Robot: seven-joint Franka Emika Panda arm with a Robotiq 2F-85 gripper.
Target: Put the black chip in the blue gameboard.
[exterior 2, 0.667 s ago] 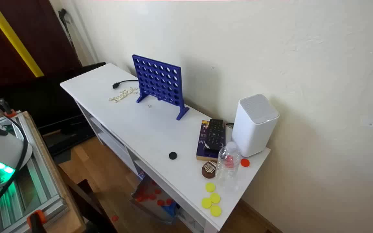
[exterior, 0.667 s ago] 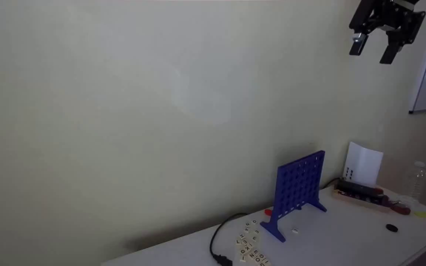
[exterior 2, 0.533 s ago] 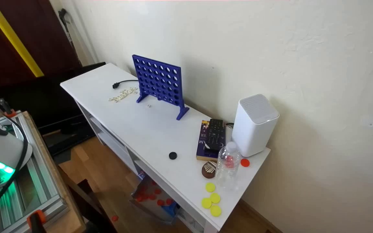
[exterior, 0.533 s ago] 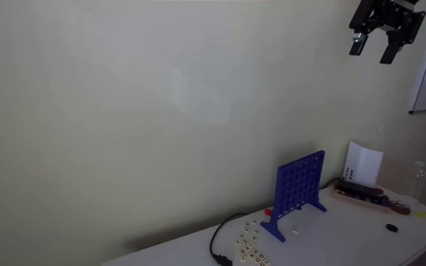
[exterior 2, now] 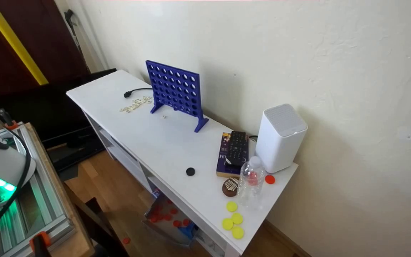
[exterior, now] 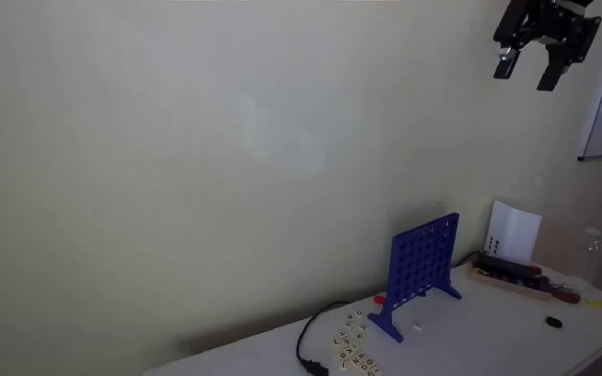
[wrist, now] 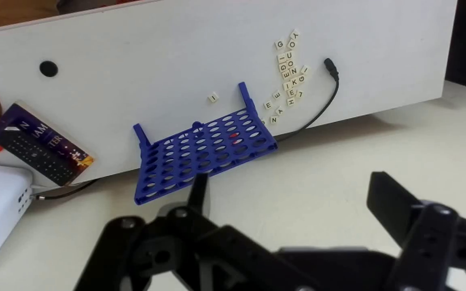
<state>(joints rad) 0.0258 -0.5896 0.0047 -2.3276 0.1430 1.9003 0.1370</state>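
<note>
The black chip [exterior: 553, 322] lies flat on the white table near its front edge, and shows in an exterior view [exterior 2: 190, 171] and in the wrist view [wrist: 49, 68]. The blue gameboard [exterior: 422, 261] stands upright on its feet near the wall, and shows in an exterior view [exterior 2: 174, 88] and in the wrist view [wrist: 200, 147]. My gripper [exterior: 524, 82] is high above the table, apart from chip and board. In the wrist view its fingers [wrist: 289, 178] are spread wide with nothing between them. The gripper is out of frame in an exterior view where only the arm base [exterior 2: 2, 171] shows.
A book with a remote on top [exterior 2: 237, 148], a clear bottle [exterior 2: 251, 182], a white box [exterior 2: 282, 137], a brown round thing [exterior 2: 229, 187] and yellow chips [exterior 2: 237, 232] stand right of the black chip. Letter tiles [wrist: 289, 72] and a black cable [wrist: 330, 95] lie left of the board.
</note>
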